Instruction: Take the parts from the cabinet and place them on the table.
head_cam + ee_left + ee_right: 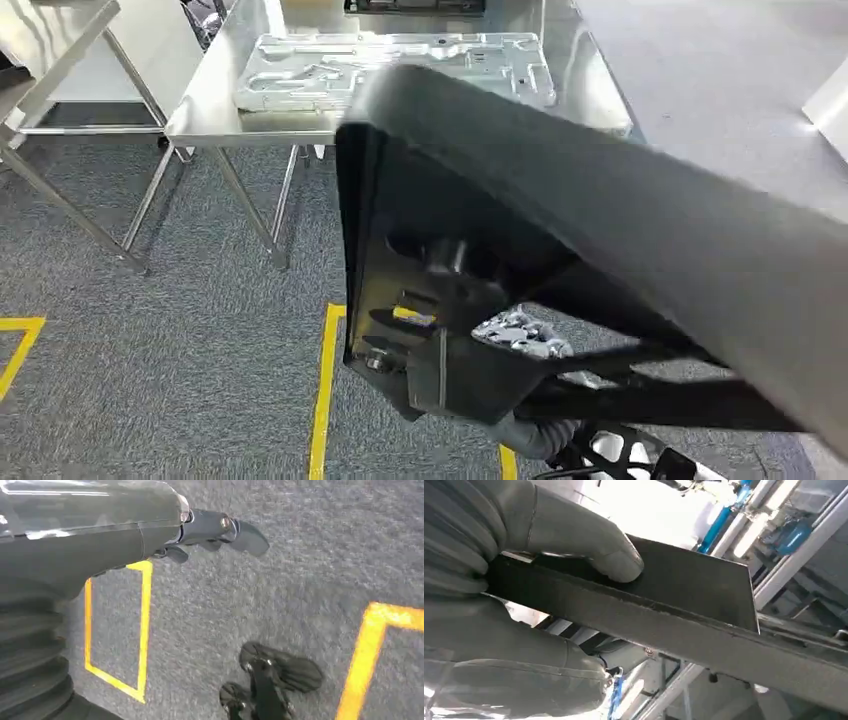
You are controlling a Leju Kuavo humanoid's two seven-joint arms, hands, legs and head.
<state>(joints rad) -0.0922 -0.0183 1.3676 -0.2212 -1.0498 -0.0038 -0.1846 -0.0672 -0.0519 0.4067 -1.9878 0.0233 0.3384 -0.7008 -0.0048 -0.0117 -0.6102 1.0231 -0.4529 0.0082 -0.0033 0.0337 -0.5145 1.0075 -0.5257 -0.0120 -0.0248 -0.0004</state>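
A large dark metal part [600, 230] hangs close in front of me, tilted, and hides much of the floor and the table's right end. My right hand [499, 630] grips this part [684, 590] by its edge, with the thumb [594, 550] pressed on its flat face. Ahead stands a steel table [215, 110] with a silver stamped part [390, 65] lying flat on it. My left hand [200, 530] hangs over the grey carpet with its fingers apart and nothing in it.
Yellow tape lines [325, 390] mark the grey carpet between me and the table. A second metal table frame [60, 60] stands at the far left. The yellow floor tape [145, 625] also runs below my left hand.
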